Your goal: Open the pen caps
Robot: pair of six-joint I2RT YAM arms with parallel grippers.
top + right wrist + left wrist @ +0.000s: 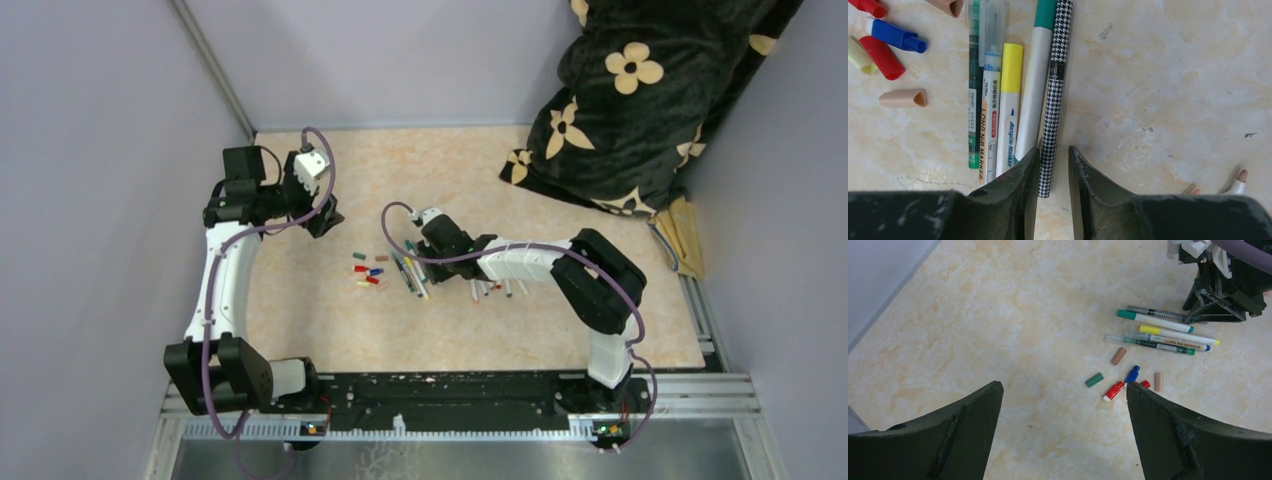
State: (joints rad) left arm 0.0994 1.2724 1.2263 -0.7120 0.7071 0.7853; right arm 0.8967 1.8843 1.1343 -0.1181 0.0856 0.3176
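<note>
Right wrist, pens (1009, 115) lettered "LONG NIB MARKER", "Acrylic Marker"

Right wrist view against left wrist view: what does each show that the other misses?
Only right wrist: the end of the black-and-white houndstooth pen lying between the fingers of the narrowly open right gripper, plus an uncapped white pen tip, lower right. Only left wrist: the wide-open left gripper and a short green plastic cap. Both: the houndstooth pen, the yellow-capped white marker, the blue plastic cap.

Right of the right pincer (1054, 150), bare table (1168, 85) is left free; its left is crowded by packed pens (1009, 115), caps (903, 98) scattered beyond.
</note>
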